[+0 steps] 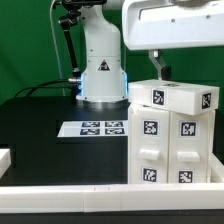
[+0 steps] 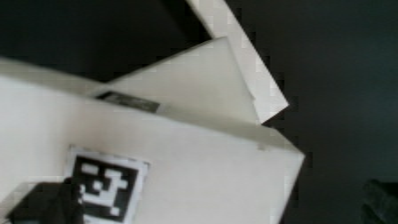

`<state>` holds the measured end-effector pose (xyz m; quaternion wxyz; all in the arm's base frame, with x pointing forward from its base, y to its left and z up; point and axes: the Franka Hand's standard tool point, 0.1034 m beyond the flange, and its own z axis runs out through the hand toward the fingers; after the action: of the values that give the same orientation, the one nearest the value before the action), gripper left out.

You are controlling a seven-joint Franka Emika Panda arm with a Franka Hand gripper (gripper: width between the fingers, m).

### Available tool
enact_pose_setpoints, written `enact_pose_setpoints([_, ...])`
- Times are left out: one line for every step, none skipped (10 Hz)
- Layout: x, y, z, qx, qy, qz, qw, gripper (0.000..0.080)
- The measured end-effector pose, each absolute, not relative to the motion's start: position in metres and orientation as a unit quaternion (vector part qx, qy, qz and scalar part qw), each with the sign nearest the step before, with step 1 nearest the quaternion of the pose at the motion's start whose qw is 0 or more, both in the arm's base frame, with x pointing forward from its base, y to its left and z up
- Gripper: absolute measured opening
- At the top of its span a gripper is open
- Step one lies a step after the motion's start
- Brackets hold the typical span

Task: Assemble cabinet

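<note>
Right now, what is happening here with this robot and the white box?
A Franka arm is putting together a white cabinet that stands at the exterior view's right on the black table. The gripper is down at the cabinet's top panel, above the tagged drawer blocks. The fingers are not closed on the panel. The marker board lies flat in front of the robot base.

The cabinet [image 1: 172, 138] looks like smooth white plastic with a faint sheen, its square tags printed in flat black and white; close up in the wrist view [image 2: 160, 130] the surface seems matt, though that picture is blurred. The table [image 1: 40, 125] is matt black, and the marker board [image 1: 92, 129] resembles thin white sheet.
</note>
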<state>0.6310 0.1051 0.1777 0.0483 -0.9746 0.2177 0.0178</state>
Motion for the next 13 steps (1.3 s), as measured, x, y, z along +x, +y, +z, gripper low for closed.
enact_pose_setpoints([0.634, 0.104, 0.179, -0.988, 0.145, 0.008, 0.048, 0.0796])
enact_pose_setpoints([0.635, 0.102, 0.18, -0.995, 0.084, 0.002, 0.049, 0.0796])
enact_pose_setpoints([0.636, 0.102, 0.181, -0.998, 0.033, -0.003, 0.049, 0.0796])
enact_pose_setpoints([0.638, 0.101, 0.181, -0.999, -0.022, -0.012, 0.048, 0.0796])
enact_pose_setpoints([0.638, 0.1, 0.18, -0.998, -0.046, -0.013, 0.047, 0.0796])
enact_pose_setpoints([0.638, 0.1, 0.18, -0.997, -0.066, -0.014, 0.046, 0.0796])
enact_pose_setpoints([0.638, 0.098, 0.18, -0.993, -0.108, -0.016, 0.044, 0.0796])
enact_pose_setpoints([0.638, 0.097, 0.179, -0.986, -0.162, -0.017, 0.04, 0.0796])
enact_pose_setpoints([0.636, 0.096, 0.177, -0.977, -0.21, -0.016, 0.035, 0.0796])
enact_pose_setpoints([0.635, 0.094, 0.175, -0.968, -0.249, -0.017, 0.033, 0.0796])
enact_pose_setpoints([0.633, 0.092, 0.173, -0.958, -0.284, -0.016, 0.032, 0.0796])
enact_pose_setpoints([0.631, 0.091, 0.171, -0.955, -0.295, -0.016, 0.032, 0.0796])
enact_pose_setpoints([0.629, 0.091, 0.169, -0.957, -0.289, -0.017, 0.031, 0.0796])
